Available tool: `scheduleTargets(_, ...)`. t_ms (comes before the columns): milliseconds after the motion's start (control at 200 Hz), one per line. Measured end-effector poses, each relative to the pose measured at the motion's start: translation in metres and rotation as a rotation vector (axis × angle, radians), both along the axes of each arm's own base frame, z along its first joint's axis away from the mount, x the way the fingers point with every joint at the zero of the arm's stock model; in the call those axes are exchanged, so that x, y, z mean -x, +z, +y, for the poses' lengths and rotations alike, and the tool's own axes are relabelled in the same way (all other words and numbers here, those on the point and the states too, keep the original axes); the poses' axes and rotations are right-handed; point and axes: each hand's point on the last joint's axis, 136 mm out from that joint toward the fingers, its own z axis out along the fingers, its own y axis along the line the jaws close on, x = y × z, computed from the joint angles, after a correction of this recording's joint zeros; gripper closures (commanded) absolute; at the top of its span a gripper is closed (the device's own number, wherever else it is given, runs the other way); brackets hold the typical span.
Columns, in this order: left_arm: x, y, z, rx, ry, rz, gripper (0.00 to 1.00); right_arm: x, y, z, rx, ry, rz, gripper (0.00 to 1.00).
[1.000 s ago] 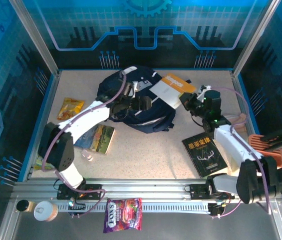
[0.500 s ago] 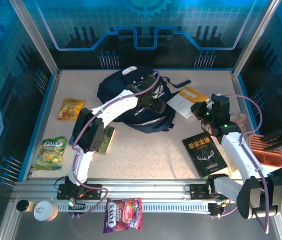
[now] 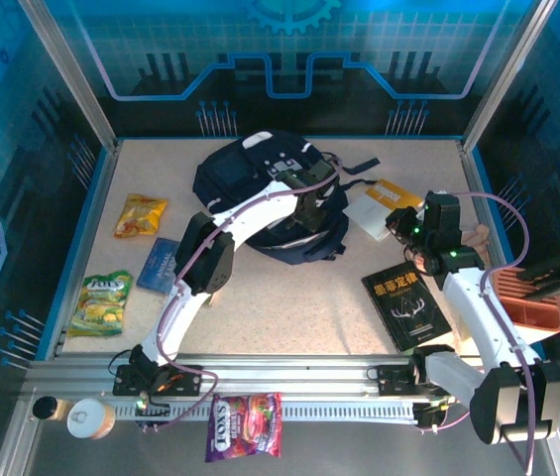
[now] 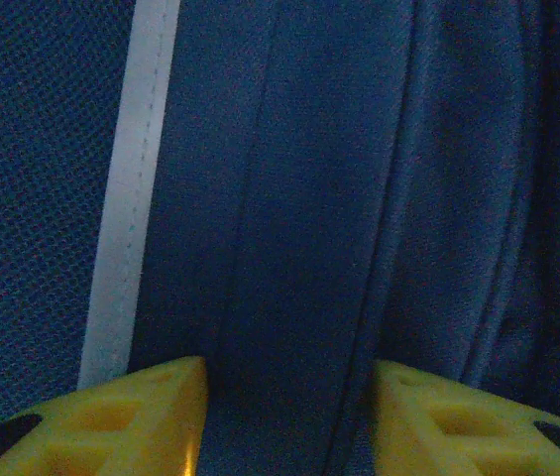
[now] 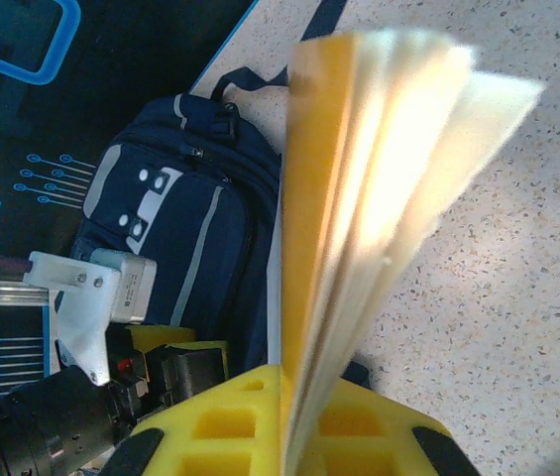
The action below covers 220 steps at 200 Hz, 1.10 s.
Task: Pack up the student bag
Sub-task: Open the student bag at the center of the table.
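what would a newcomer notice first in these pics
The big navy student bag sits at the far middle of the table, with the left gripper pressed onto it, fingers apart on the fabric. Just right of it, the right gripper pinches a yellow-covered book whose pages fan open. A black book lies flat nearer the front right.
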Motion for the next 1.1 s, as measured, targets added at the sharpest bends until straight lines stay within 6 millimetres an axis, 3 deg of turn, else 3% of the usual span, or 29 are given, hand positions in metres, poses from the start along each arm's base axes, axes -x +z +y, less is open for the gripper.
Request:
scheduleTargets(130, -0.001, -0.003, 0.001, -0.043, -0.005, -0.015, 0.62, 0.0, 0.0, 0.0, 0.001, -0.001, -0.001, 1.0)
scheduleTargets(260, -0.001, -0.002, 0.0, -0.066, -0.025, -0.028, 0.81, 0.002, -0.002, 0.0, 0.001, -0.002, 0.01, 1.0)
scheduleTargets(555, 0.0, 0.006, -0.002, -0.053, -0.038, -0.042, 0.97, 0.015, 0.002, -0.006, 0.036, -0.013, 0.016, 1.0)
scheduleTargets(835, 0.003, 0.059, 0.002, 0.014, -0.036, -0.123, 1.0, 0.03, 0.012, -0.009, 0.075, 0.002, -0.008, 1.0)
scheduleTargets(1101, 0.008, 0.118, 0.005, 0.125, -0.039, -0.234, 1.0, 0.041, 0.015, 0.008, 0.02, 0.088, -0.052, 1.0)
